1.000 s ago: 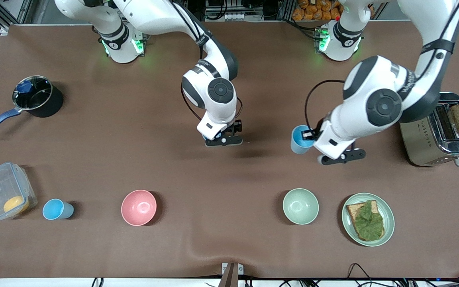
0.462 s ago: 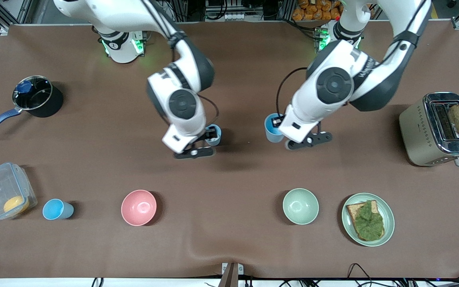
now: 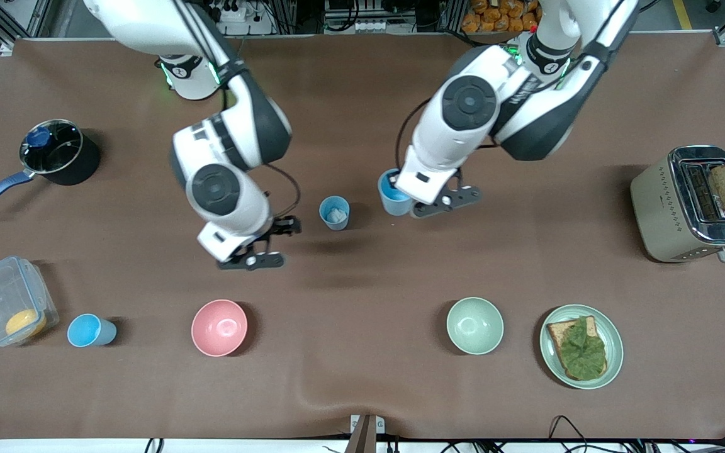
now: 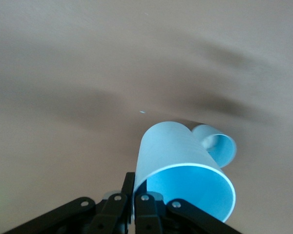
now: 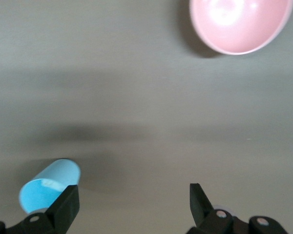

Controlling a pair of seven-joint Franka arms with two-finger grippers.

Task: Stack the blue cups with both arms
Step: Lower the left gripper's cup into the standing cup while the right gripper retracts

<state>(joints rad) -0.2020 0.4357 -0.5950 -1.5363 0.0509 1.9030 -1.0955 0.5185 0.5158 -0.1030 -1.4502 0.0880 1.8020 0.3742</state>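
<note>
So the left tool [image 3: 408, 202] is clamped tight on the rim of a blue cup [image 3: 393, 193], holding it up over the middle of the worktop [image 3: 362, 82], just beside a second blue cup [image 3: 335, 212] that stands upright there on its own. The right tool [image 3: 268, 242] has its fingers [image 5: 66, 207] spread wide with nothing between them, hanging over bare worktop next to that standing cup, toward the right arm's end. A third blue cup [image 3: 90, 330] sits well apart, nearer the front camera, between a clear food box [image 3: 7, 308] and the pink bowl [image 3: 219, 327]. The pale green bowl [image 3: 474, 325] is in that same row too.
</note>
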